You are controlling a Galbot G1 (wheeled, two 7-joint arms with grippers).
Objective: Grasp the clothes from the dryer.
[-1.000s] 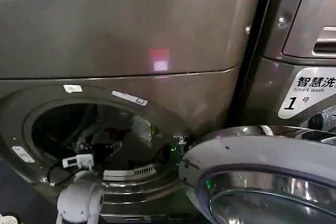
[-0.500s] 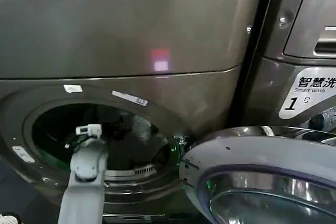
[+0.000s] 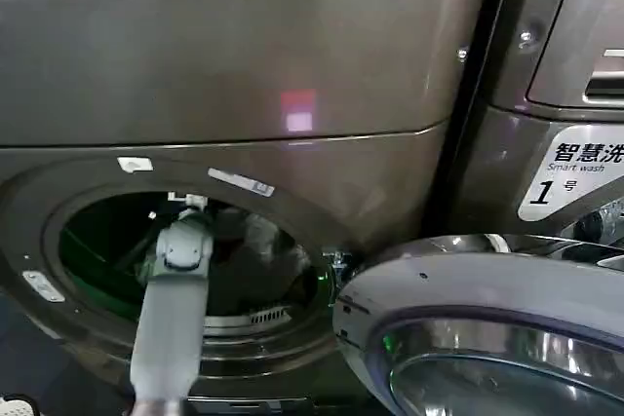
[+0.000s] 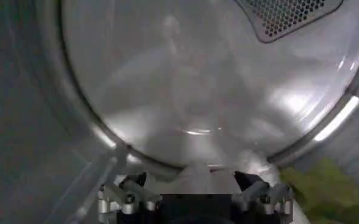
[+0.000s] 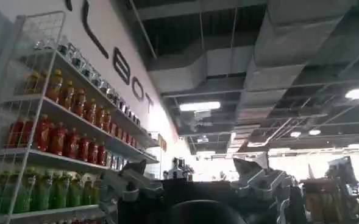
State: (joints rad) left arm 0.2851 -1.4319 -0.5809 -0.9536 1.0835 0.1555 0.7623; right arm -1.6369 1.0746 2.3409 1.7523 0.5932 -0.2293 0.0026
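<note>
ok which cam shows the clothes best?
Head view: the clothes lie pale inside the dryer drum, beyond the left arm. Left wrist view catches a lime-green piece by the left pincer. Right wrist view faces shelves.

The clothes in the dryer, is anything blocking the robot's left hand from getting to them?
Nothing visible blocks it. The dryer has its door swung open to the right, and the left hand is inside the drum, open. The clothes lie beside it at the drum's bottom, with no other thing between.

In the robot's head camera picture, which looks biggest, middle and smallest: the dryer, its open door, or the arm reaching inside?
1. dryer
2. open door, though it is nearer the camera
3. left arm
</note>
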